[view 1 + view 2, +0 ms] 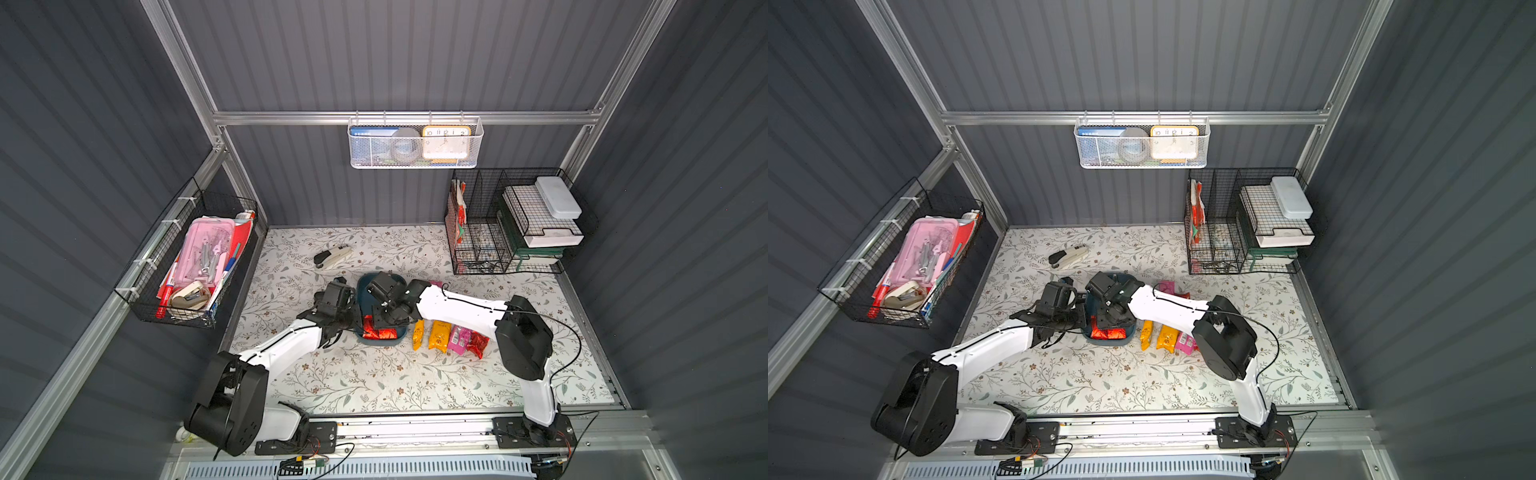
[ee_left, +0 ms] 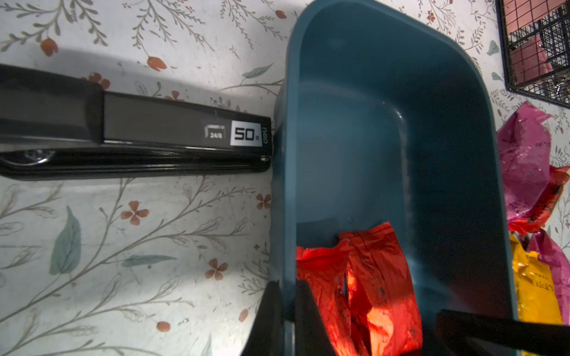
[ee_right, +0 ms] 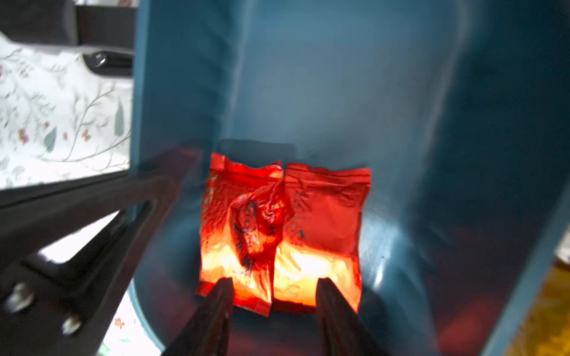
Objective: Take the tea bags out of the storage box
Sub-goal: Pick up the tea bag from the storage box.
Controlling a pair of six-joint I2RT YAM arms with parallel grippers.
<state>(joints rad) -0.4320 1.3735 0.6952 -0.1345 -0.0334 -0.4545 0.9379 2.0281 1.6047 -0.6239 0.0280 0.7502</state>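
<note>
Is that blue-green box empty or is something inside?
Not empty. Two red tea bags lie side by side at one end of the storage box; the rest is bare.

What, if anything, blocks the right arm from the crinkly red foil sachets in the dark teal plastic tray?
Likely nothing, so yes: the right gripper stands open over the sachets inside the tray; the left gripper clamps the tray's wall, beside them.
</note>
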